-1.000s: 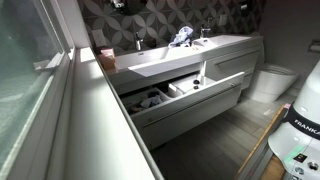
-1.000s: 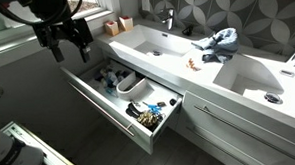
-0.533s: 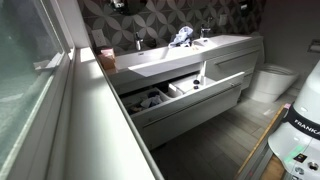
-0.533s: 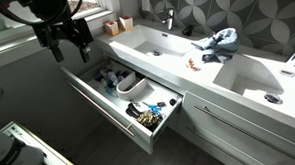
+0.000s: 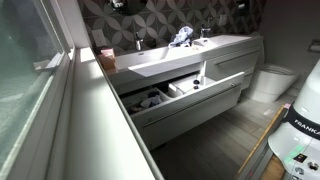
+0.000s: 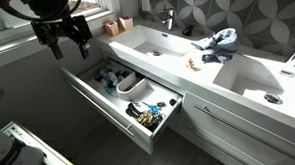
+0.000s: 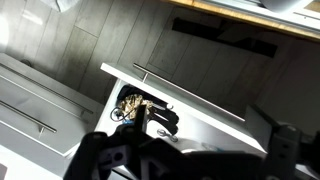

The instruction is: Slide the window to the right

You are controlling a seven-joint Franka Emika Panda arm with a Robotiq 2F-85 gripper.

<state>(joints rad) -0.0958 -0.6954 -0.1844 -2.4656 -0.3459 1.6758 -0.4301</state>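
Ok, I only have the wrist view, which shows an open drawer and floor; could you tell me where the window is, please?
Observer: The window is the frosted pane at the left edge in an exterior view, behind a long white ledge.
Operator: Is the gripper on it?
Observer: No. The gripper hangs in the air above the left end of the open drawer, jaws open and holding nothing.
Operator: Is there anything on the vanity top?
Observer: A crumpled blue cloth lies between the two basins.

White arm [image 5: 302,108] lettered FRANKA, black gripper [image 6: 71,47]
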